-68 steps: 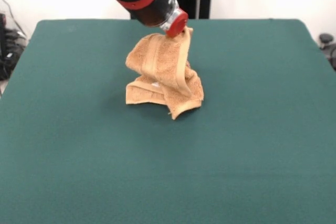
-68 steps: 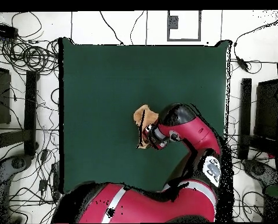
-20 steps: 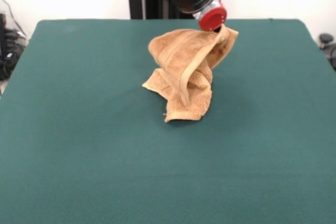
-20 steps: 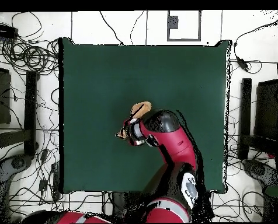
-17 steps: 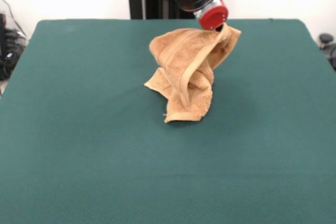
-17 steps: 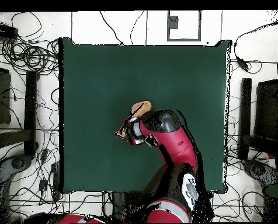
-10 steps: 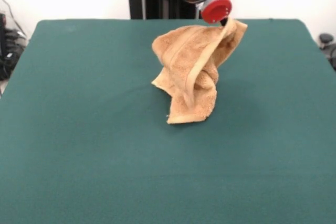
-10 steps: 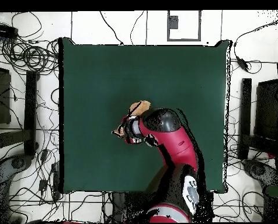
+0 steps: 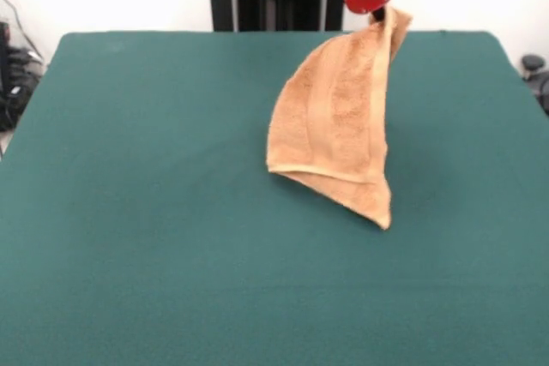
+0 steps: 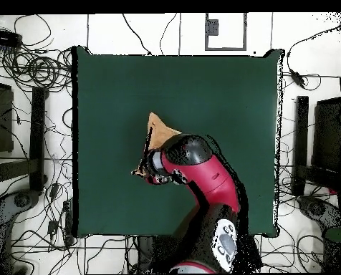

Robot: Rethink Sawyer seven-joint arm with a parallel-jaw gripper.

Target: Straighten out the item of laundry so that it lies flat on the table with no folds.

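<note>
- Red-capped pincer (image 9: 376,11) sits high at the top of the front view, closed on one corner of the towel (image 9: 336,126); the fingers themselves are hidden behind the red collar and the cloth, so the clamp is inferred from the towel hanging from that point.
- Towel hangs down and toward the camera-left from the pincer as a spread, roughly triangular sheet. Its long axis runs steeply from the held corner to the low point at the bottom right.
- Lower hem appears to touch or just clear the worktop (image 9: 129,212); contact cannot be settled from the front view.
- Key relation: the free bulk lies below and to one side of the grip. Judgement: lowering while dragging away from that side should lay the sheet out rather than pile it.
- Front view shows the cloth's face, its woven band and its drape.
- Overhead view shows only a tan wedge of towel (image 10: 159,130) past the arm (image 10: 202,179), with the pincer (image 10: 146,169) mostly covered; it does place the towel near the worktop's (image 10: 223,93) middle, well clear of every edge.
</note>
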